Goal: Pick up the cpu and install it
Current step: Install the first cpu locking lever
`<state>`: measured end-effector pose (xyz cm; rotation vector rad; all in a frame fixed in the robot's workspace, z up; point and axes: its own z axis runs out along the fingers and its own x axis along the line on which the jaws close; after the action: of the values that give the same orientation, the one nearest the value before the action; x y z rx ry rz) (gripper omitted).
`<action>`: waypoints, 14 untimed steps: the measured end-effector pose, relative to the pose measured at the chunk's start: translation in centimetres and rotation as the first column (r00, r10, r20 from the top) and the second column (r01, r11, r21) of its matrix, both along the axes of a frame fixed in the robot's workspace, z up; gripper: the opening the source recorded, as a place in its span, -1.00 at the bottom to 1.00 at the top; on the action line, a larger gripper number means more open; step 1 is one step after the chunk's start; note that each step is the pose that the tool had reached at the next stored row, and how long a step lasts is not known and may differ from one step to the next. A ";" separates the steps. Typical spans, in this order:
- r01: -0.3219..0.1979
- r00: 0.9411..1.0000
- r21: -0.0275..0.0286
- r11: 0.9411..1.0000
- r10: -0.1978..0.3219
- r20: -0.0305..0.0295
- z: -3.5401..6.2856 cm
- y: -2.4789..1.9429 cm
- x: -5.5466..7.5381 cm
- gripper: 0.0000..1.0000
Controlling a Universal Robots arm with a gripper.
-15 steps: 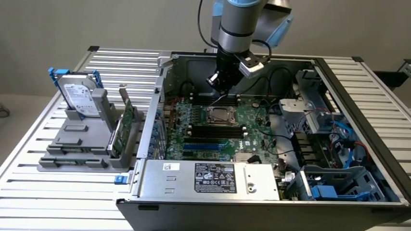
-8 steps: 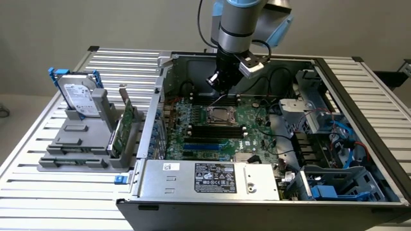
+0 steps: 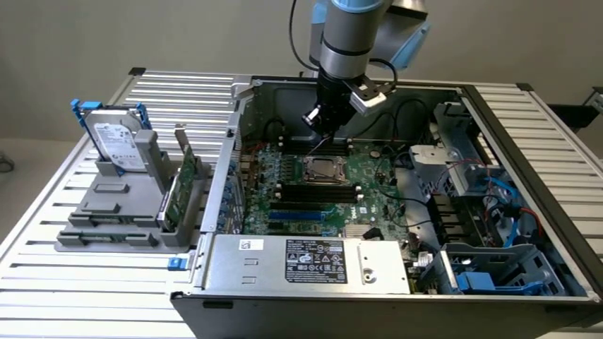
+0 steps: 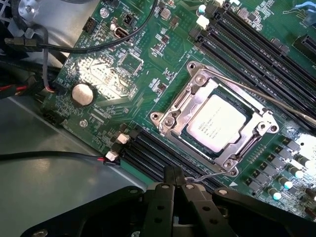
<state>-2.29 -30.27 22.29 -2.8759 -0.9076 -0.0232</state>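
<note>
Plain pale wall behind; slatted metal table (image 3: 56, 233) carries one open PC case (image 3: 396, 296) lying on its side, motherboard (image 3: 377, 205) facing up. One arm, one gripper (image 3: 320, 126) hanging over the board just behind the CPU socket (image 3: 323, 171). One cpu (image 4: 216, 123), seated flat in the socket (image 4: 217, 121), silvery top up, printed text visible; square, so no clear long axis, edges run parallel to the socket frame. Fingers (image 4: 170, 185) clenched together, nothing between them, tips just beside the socket's thin wire lever (image 4: 210, 174). One coin cell (image 4: 82, 94) on the board, well apart from the socket. RAM slots (image 4: 261, 44) flank the socket on two sides. Outside the case, a grey holder (image 3: 113, 212) on the exterior view's left: one hard drive (image 3: 118, 145) upright in a blue bracket, one green card (image 3: 179, 187) standing on edge beside it.
</note>
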 end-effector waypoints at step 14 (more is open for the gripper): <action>0.061 0.998 0.021 0.998 -0.061 0.000 -0.01 -0.30 -0.1 -0.79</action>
<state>-2.40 -30.57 22.28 -2.8837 -0.8144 -0.0387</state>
